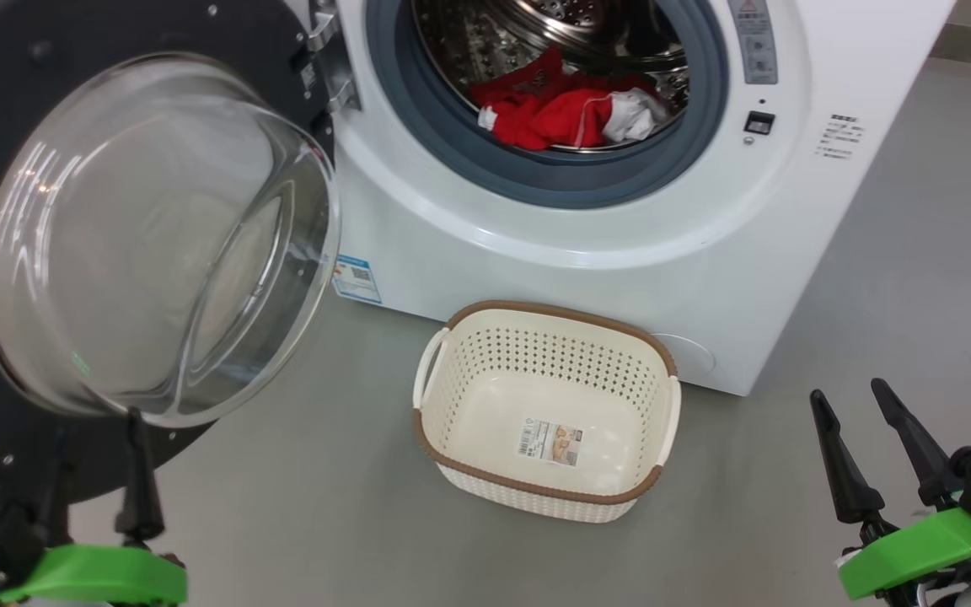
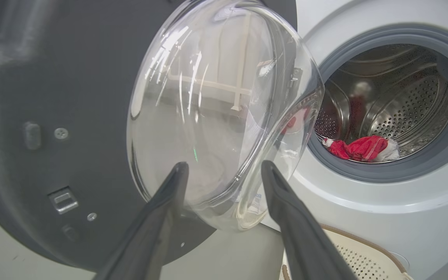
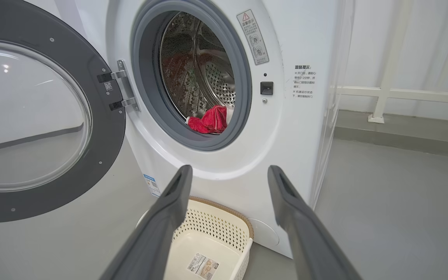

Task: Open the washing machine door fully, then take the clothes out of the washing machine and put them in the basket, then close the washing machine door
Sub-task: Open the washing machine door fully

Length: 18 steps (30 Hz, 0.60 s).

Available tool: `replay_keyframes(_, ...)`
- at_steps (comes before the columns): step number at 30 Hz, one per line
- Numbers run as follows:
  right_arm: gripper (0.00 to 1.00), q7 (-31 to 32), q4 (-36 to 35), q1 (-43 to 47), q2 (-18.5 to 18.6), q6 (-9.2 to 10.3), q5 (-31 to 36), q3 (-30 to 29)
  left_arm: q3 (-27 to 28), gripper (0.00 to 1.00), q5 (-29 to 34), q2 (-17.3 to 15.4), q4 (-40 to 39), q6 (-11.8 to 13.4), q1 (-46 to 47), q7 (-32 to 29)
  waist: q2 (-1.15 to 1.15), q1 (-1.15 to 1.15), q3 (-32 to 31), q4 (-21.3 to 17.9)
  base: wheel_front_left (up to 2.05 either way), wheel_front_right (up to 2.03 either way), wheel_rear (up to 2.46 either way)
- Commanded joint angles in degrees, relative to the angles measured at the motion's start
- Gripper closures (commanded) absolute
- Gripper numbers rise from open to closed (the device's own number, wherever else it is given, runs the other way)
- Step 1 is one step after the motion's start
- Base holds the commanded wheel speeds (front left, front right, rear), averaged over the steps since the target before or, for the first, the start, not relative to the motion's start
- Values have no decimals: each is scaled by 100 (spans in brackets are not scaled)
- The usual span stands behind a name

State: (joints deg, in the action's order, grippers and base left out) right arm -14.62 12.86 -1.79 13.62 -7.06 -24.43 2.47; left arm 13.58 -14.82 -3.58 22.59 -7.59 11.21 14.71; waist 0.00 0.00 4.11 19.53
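The washing machine (image 1: 620,244) stands white ahead of me, its steel drum exposed. Its door (image 1: 157,236) is swung open to the left, the clear glass bowl facing me. The clothes (image 1: 570,114), red fabric bunched with white pieces, lie low in the drum and also appear as clothes (image 2: 364,148) and clothes (image 3: 210,119). On the floor before the machine sits the basket (image 1: 536,362), with only a label inside. My left gripper (image 1: 96,426) is open just below the door's glass, holding nothing, its jaws apart in the left wrist view (image 2: 224,165). My right gripper (image 1: 846,390) hovers open at the lower right.
Grey floor surrounds the basket (image 3: 216,229) and stretches right of the machine. A white railing post (image 3: 383,93) stands along the wall beyond the machine's right side. The open door (image 3: 33,116) takes up the space on the left. A blue sticker (image 1: 357,278) marks the machine's lower front.
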Motion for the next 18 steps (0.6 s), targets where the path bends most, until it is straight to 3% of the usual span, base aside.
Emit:
replay_keyframes(1,0,-38,-154,37,56,-43,-7,64,80,0,-45,-144,-219,10,-30,29,0,0,-45,-93,0,0,0)
replay_keyframes(18,0,-38,-237,257,-164,-43,-1,-302,-932,0,-557,-312,-1072,10,-656,29,0,0,-61,-849,0,0,0)
